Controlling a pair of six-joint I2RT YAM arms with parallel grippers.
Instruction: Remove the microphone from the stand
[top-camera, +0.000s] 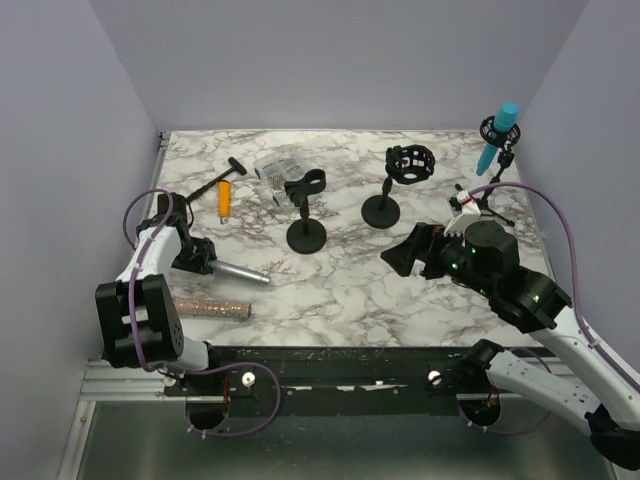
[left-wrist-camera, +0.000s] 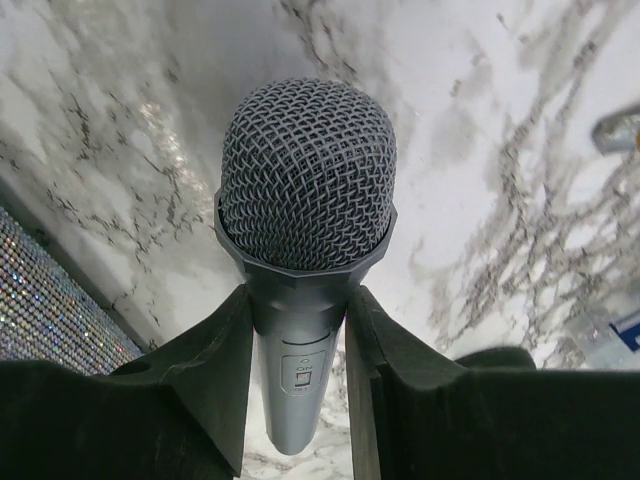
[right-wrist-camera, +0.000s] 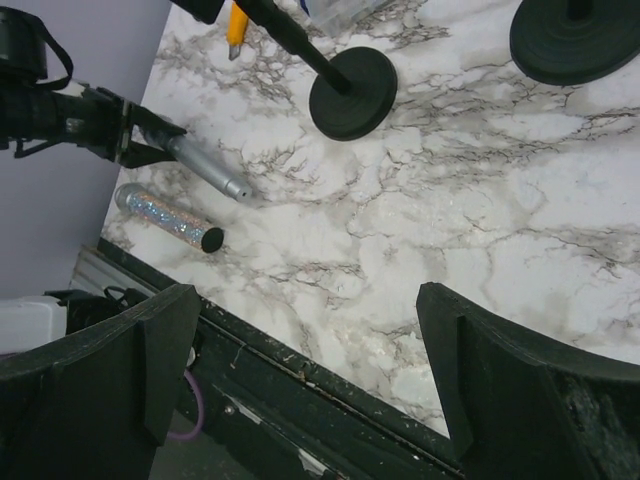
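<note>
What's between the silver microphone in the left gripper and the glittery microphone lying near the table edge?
Nothing: only bare marble separates the silver microphone and the glittery microphone, clearest in the top view.

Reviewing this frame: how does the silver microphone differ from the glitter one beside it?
The silver microphone has a plain smooth body; the glitter microphone is covered in sparkles. The silver microphone is clamped in the left gripper, while the glitter microphone lies free on the table. The silver microphone slants toward the table's middle; the glitter microphone runs roughly along the near edge. Both are slim handheld microphones at the table's left.
</note>
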